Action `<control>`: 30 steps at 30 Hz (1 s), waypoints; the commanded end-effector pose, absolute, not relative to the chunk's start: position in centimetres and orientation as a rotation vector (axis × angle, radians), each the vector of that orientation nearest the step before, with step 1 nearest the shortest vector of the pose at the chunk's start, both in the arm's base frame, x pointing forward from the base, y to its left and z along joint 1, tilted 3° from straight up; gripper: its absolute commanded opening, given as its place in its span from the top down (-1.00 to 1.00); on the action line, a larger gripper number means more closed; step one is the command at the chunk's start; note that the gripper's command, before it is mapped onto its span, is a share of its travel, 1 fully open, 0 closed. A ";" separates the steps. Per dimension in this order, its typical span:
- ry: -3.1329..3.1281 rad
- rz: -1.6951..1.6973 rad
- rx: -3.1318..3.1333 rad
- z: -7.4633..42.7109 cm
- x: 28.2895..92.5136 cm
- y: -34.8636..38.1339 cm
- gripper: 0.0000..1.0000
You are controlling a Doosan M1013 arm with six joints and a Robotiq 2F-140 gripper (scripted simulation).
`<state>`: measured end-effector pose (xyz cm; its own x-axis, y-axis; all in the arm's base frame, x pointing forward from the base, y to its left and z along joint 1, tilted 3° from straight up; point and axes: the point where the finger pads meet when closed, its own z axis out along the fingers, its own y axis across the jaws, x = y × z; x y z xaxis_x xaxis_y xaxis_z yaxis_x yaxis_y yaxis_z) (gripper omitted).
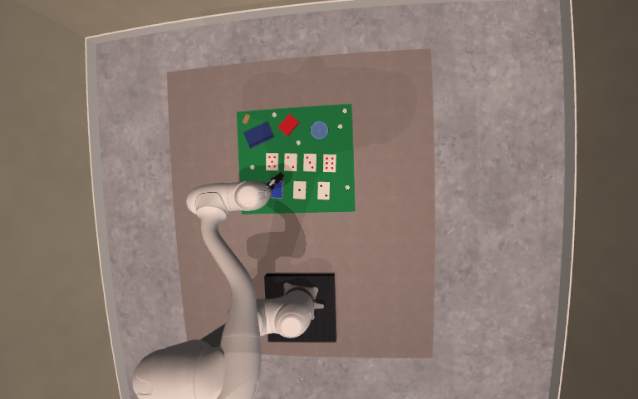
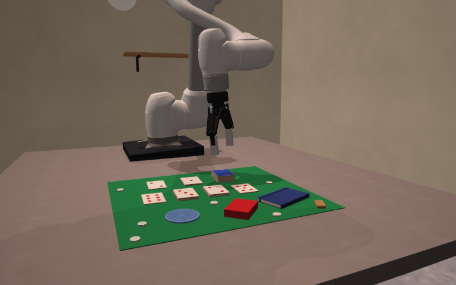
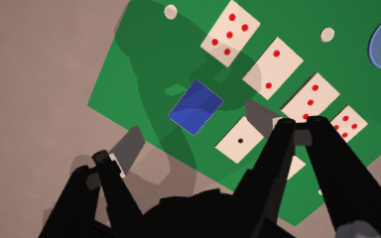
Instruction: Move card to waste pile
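The face-down stock (image 1: 277, 189) is a blue-backed stack at the left end of the near row on the green mat (image 1: 312, 148). It also shows in the side view (image 2: 222, 175) and in the wrist view (image 3: 195, 107). The waste pile (image 1: 300, 189) is a face-up card with one black dot right beside the stock, and it also shows in the side view (image 2: 191, 180) and in the wrist view (image 3: 240, 140). My gripper (image 2: 221, 144) is open and empty. It hangs well above the stock, pointing down, with the stock between the fingertips in the wrist view (image 3: 194, 131).
A two-dot card (image 1: 323, 190) lies past the waste pile. A row of red-pip cards (image 1: 300, 162) lies behind. Further back are a blue book (image 2: 282, 197), a red block (image 2: 240, 208), a blue disc (image 2: 181, 215), a small brown block (image 2: 319, 203) and scattered white chips. The robot base (image 2: 162, 148) stands in front of the mat.
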<state>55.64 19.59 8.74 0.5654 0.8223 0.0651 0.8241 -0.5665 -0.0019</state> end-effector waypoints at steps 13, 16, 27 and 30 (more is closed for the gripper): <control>-0.121 -0.043 -3.178 8.7 55.6 19.6 0.01; -0.120 -0.043 -3.178 8.6 55.6 19.6 0.01; -0.119 -0.043 -3.178 7.3 55.7 19.6 0.01; -0.119 -0.043 -3.178 6.7 55.7 19.6 0.01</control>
<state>55.67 19.56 7.10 0.9968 0.0755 0.0257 0.0744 -0.9964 0.0405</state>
